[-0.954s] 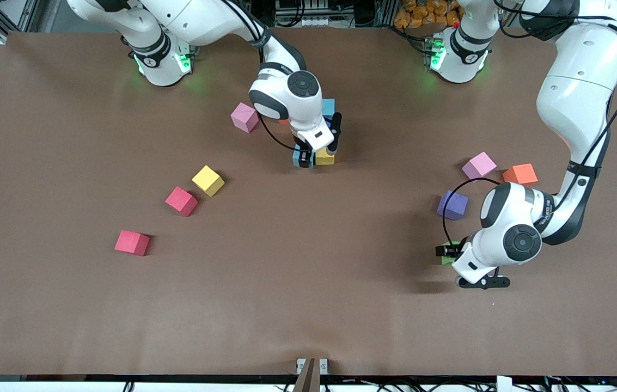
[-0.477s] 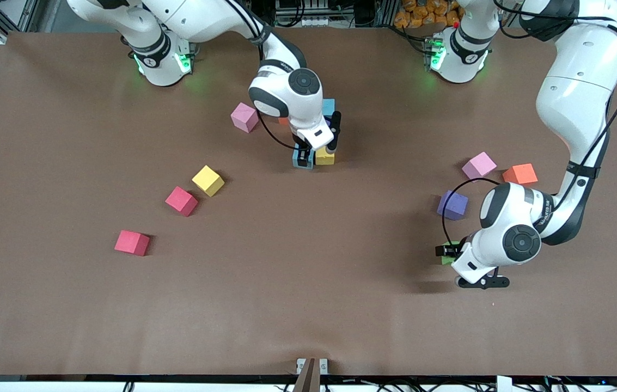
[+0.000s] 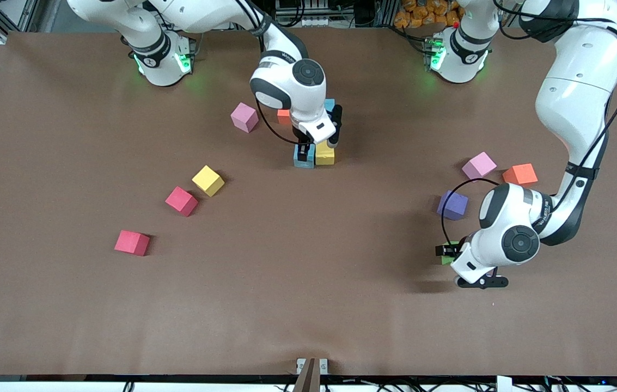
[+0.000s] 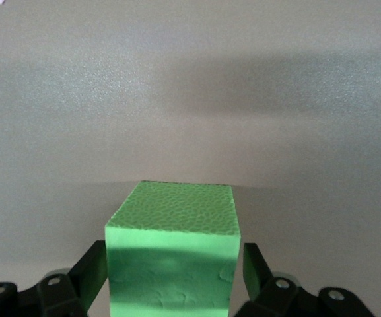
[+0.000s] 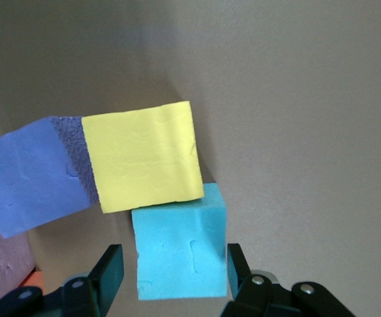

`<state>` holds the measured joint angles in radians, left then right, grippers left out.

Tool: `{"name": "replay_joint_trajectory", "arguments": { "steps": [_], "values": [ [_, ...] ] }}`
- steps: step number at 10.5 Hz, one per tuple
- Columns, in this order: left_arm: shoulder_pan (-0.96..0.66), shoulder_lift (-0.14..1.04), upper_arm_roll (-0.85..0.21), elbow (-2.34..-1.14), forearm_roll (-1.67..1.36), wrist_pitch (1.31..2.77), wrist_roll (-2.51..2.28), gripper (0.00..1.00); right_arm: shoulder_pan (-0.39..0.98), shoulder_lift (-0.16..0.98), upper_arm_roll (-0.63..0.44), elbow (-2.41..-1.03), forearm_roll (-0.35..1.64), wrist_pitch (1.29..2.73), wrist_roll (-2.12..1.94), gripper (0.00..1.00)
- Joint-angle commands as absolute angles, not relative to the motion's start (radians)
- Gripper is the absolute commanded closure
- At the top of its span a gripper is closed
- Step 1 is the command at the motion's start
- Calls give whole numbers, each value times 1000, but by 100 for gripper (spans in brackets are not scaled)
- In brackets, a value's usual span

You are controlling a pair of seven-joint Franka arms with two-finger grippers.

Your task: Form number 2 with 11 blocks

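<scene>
At the half-built number 2 (image 3: 316, 142), the right gripper (image 5: 170, 274) straddles the light blue cube (image 5: 180, 254) unclamped and could nudge the adjoining yellow cube (image 5: 144, 158) askew, while the left gripper (image 4: 175, 281) brackets the green cube (image 4: 172, 261), grip uncertain.

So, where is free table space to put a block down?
Bare table runs between the red block and the left gripper on the green block. Crowded: around the right gripper, by the light blue block and yellow block.

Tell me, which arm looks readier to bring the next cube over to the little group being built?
Probably the left: its gripper is already down around the green cube, jaws either side. The right gripper is occupied at the group, straddling a light blue cube.
</scene>
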<state>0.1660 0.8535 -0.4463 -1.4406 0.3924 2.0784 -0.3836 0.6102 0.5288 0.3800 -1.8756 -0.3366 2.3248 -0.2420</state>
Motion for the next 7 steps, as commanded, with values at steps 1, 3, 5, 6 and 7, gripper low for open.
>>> {"name": "replay_joint_trajectory", "arguments": {
  "steps": [1,3,5,6,7],
  "values": [
    [166,857,-446,-1431,410,2083,-368,14,615,485,376,-1888,-350,2307,-219,27],
    [166,857,-446,-1431,410,2083,-367,18,612,451,383,-1888,-344,2266,-222,25],
    [166,856,-446,-1430,410,2083,-368,34,606,381,391,-1887,-341,2200,-222,0],
    [166,854,-446,-1430,410,2082,-367,37,592,318,391,-1882,-341,2134,-224,0],
    [167,853,-446,-1428,410,2083,-368,47,551,251,396,-1882,-341,2082,-227,0]
  ]
}}
